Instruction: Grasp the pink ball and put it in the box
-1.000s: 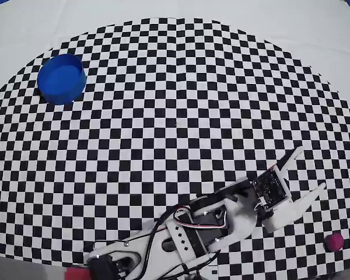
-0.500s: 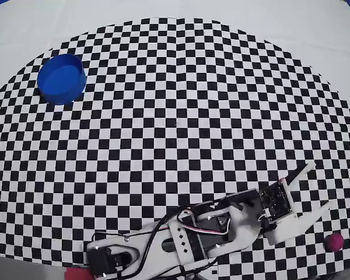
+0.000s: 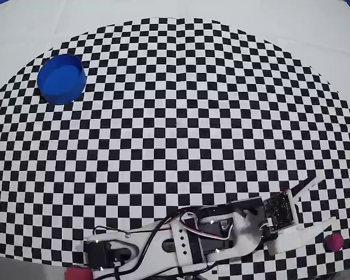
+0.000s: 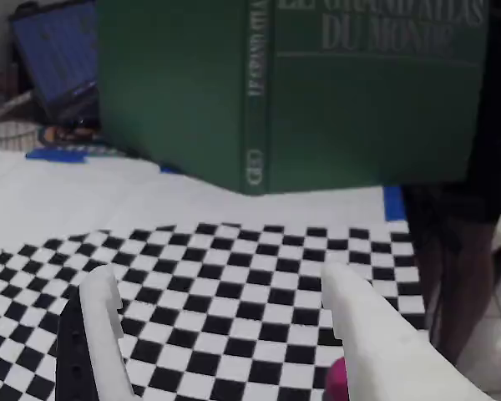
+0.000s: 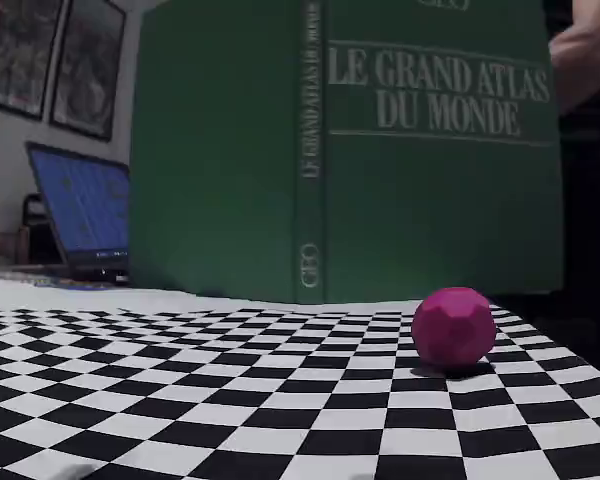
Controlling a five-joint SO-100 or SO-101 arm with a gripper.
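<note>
Reaching along the lower right of the checkered tabletop (image 3: 175,116) in the overhead view, the white pincer (image 3: 329,200) stands open and empty, its jaws spread wide. The pink ball (image 3: 336,241) rests on the checks just beyond the lower fingertip, near the tabletop's edge and outside the gap. The box (image 3: 61,78), a round blue container, sits well apart at upper left. A clean grasp likely calls for swinging the jaws toward the ball until they straddle it, then lowering before closing, since a nudge from that finger could roll it off the edge. Behind, a green atlas (image 5: 340,150) reads "LE GRAND ATLAS DU MONDE", with "GEO" on its spine.
</note>
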